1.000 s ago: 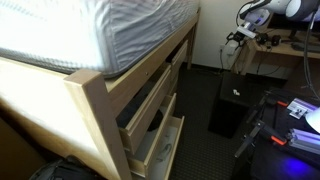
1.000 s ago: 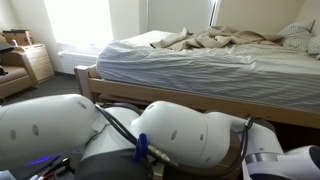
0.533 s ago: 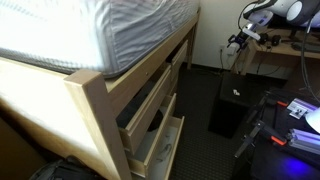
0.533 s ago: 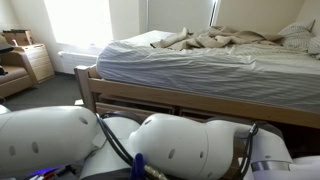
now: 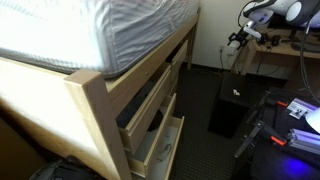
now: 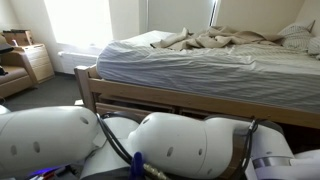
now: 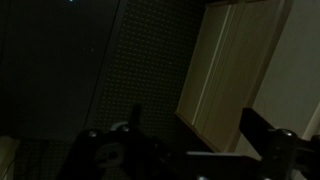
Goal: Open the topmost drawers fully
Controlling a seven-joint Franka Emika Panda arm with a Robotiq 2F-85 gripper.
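Under the bed in an exterior view, the topmost drawer [image 5: 150,104] of pale blond wood stands partly pulled out, with dark contents showing. A lower drawer [image 5: 160,146] is pulled out too. My gripper [image 5: 239,39] hangs high beside the desk, far from the drawers. In the dark wrist view the gripper [image 7: 198,130] is open, nothing between its fingers [image 7: 259,126], and it faces a pale wood panel [image 7: 235,70]. I cannot tell which piece of furniture that panel belongs to.
A black box [image 5: 231,106] stands on the dark floor between bed and desk [image 5: 277,52]. Blue-lit equipment [image 5: 292,118] lies to its side. White arm links [image 6: 190,145] fill the foreground of an exterior view, in front of the bed frame [image 6: 150,98]. A small wooden dresser [image 6: 36,62] stands by the window.
The arm links have shifted a little in both exterior views since a second ago. The drawers have not moved.
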